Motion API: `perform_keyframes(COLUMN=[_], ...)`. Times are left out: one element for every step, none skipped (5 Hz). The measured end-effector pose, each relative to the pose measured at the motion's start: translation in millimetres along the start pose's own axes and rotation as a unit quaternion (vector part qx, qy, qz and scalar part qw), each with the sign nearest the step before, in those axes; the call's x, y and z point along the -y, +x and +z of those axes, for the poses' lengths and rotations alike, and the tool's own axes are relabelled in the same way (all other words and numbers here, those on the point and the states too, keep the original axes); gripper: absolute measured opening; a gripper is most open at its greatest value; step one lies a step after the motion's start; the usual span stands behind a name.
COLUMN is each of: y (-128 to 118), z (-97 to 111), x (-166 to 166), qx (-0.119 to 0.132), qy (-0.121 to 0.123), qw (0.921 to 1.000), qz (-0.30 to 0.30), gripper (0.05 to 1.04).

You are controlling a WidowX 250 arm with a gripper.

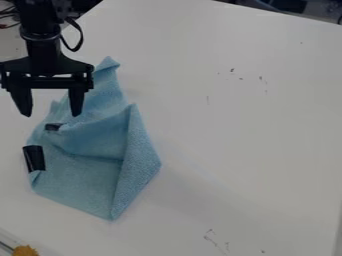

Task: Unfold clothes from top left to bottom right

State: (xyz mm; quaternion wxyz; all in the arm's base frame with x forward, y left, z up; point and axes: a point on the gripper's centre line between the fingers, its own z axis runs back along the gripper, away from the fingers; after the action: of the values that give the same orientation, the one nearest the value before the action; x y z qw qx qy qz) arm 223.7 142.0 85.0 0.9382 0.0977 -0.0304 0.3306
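My gripper (pixel 51 111) hangs at the upper left, its two fingers spread apart with nothing held between them. The light blue cloth (pixel 87 177) lies crumpled and partly folded on the white table, below and to the right of the gripper. One finger overlaps the cloth's upper left part in view; whether it touches the cloth I cannot tell. A narrow peak of the cloth points up behind the gripper, and a folded flap runs down its right side. Black patches show at the cloth's left edge and just below the gripper.
The white table (pixel 247 125) extends to the right, with small dark marks on it. A yellow-orange object (pixel 25 250) sits at the bottom left corner beside a thin rail. Cables lie at the top left edge.
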Motion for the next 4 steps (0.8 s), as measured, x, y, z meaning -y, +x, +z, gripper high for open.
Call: perform_keyframes(y=[-1.9,15.3,33.8,38.0], z=[-6.6,-10.6,-12.0,-20.3], x=[0.7,9.0,16.6,10.6], qx=[-0.012,-0.003,0.006,-0.001], qy=[0.003,0.017,0.007,0.005], qw=[0.9999,0.9999,0.9998,0.9992], qz=[0.002,0.003,0.018,0.039], gripper=[1.001,1.001,1.001,1.001])
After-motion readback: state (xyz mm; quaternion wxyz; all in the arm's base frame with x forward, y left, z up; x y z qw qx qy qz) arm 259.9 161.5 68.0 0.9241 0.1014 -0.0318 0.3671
